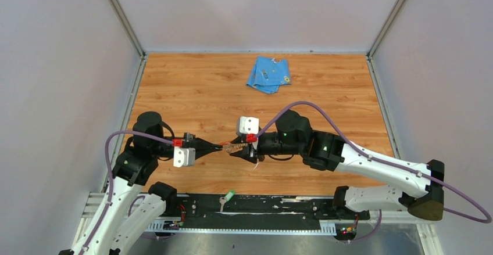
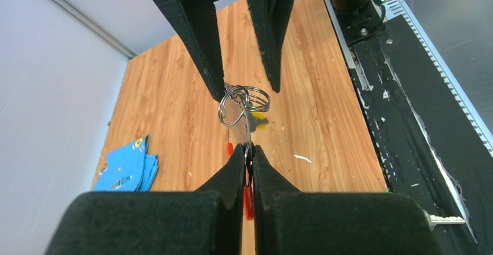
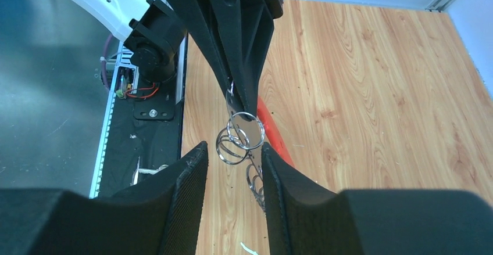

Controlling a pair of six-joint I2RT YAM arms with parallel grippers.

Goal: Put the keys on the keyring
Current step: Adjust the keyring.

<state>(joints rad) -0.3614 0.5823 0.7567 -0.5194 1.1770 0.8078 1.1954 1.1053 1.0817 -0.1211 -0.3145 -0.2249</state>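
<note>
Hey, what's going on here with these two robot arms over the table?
The two arms meet above the middle of the table. The left gripper is shut on the keyring. Its wire rings dangle between the fingers of the right gripper, whose jaws stand apart around them. A green key lies on the black rail by the arm bases, not yet on the ring.

Yellow key (image 2: 260,125) blurred; keyring (image 2: 249,201) plainly visible between the claws.
</note>
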